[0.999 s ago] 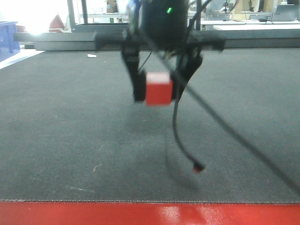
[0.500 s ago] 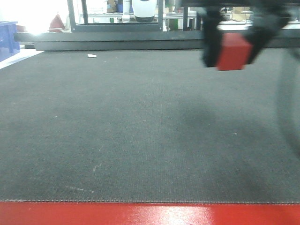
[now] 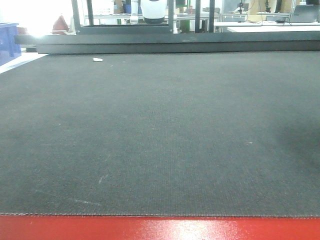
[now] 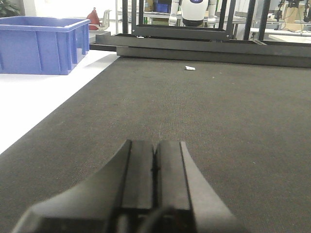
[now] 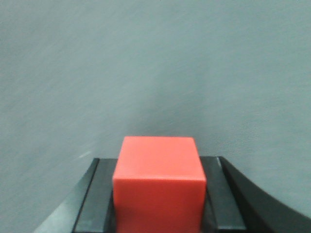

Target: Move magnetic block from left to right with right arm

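Note:
The magnetic block [image 5: 159,182], a plain matte red cube, fills the lower middle of the right wrist view. My right gripper [image 5: 159,194] is shut on it, one black finger against each side face, above the dark mat. Neither the block nor the right arm shows in the front view. In the left wrist view my left gripper [image 4: 155,160] is held still well above the mat with its two fingers pressed together and nothing between them.
A dark grey mat [image 3: 160,130] covers the table, with a glossy red edge [image 3: 160,228] at the front. A blue bin [image 4: 41,43] stands on white floor at the far left. A small white scrap [image 3: 98,59] lies near the black rear rail [image 3: 165,42].
The right gripper carried the red block up and to the right, from the middle of the front view to its top right, then out of that view.

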You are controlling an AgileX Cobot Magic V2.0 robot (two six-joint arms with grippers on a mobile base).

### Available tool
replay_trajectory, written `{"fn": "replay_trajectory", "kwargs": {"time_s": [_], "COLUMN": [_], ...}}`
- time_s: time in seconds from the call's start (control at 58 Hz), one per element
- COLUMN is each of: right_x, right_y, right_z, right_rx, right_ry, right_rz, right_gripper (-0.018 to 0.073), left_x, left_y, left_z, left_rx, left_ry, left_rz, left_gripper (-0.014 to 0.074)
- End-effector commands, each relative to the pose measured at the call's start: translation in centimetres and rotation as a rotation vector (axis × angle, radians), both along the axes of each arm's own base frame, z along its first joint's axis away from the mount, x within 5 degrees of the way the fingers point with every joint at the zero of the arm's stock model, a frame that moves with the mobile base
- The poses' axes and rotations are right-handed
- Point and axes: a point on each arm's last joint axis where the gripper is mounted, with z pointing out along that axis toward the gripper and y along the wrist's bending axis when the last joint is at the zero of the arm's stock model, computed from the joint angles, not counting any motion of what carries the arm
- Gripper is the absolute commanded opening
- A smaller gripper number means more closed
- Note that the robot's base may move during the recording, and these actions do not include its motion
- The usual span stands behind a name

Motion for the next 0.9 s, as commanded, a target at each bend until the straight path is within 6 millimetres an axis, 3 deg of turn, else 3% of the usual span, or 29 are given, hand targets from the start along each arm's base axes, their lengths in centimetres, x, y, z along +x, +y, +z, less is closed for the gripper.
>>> {"fn": "replay_trajectory", "kwargs": {"time_s": [0.0, 0.172, 0.362, 0.655, 0.879], "right_x": [-0.9, -3.1, -5.5, -9.5, -11.7], "right_y": [-1.4, -2.8, -3.0, -3.0, -3.1], "right_z": [1.7, 1.0, -0.4, -2.2, -1.5], "right_rx": [0.016, 0.066, 0.079, 0.072, 0.080], "right_ry": [-0.203, -0.407, -0.578, -0.671, -0.782], "right_rz": [-0.043, -0.122, -0.126, -0.116, -0.113], "right_gripper": [0.0276, 0.0276, 0.0276, 0.0276, 0.0276], "left_x": [-0.1, -0.1, -0.1, -0.1, -0.1], "left_y": [0.0, 0.0, 0.0, 0.0, 0.0], "left_z": [0.5, 0.5, 0.5, 0.5, 0.5], "left_rx": [-0.005, -0.005, -0.005, -0.005, -0.005], "left_ry": [-0.081, -0.081, -0.081, -0.081, -0.081], "left_rz": [-0.002, -0.002, -0.002, -0.002, -0.002], "left_gripper": [-0.0117, -0.0117, -0.0117, -0.0117, -0.0117]}}
